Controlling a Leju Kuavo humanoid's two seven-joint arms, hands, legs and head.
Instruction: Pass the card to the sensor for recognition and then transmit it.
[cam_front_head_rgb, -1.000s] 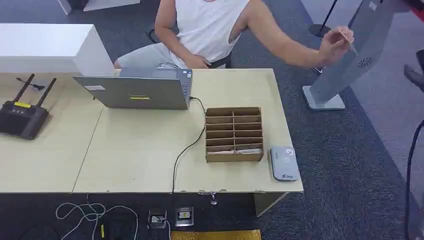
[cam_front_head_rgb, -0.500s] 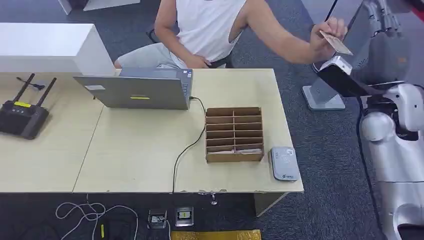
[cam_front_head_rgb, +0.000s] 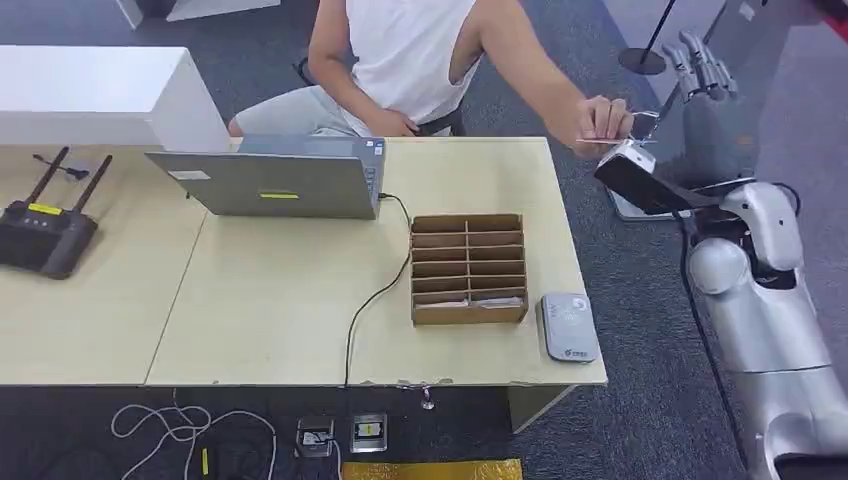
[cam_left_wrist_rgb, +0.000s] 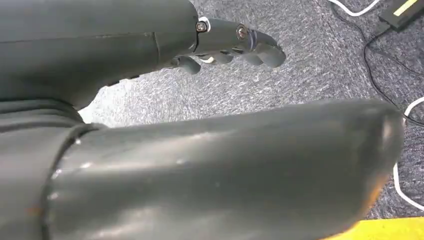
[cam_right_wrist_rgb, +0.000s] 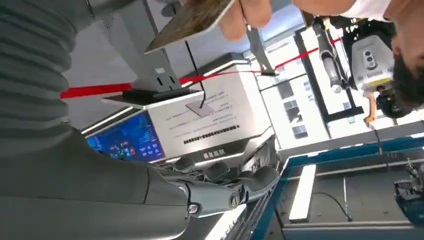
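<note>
Currently raised at upper right: right hand (cam_front_head_rgb: 703, 65), fingers apart, empty, beside the person's card (cam_right_wrist_rgb: 190, 20). Left hand (cam_left_wrist_rgb: 235, 42) loosely extended, empty. Risk: premature closure, dropped card.

Right arm enters from 5 o'clock in head view, forearm raised toward 11 o'clock; right hand (cam_front_head_rgb: 703, 66) held high, fingers (cam_front_head_rgb: 715, 70) extended upward and apart, holding nothing. Left hand (cam_left_wrist_rgb: 227, 45) hangs toward floor, fingers loosely extended, thumb (cam_left_wrist_rgb: 225, 175) alongside, nothing held.
</note>
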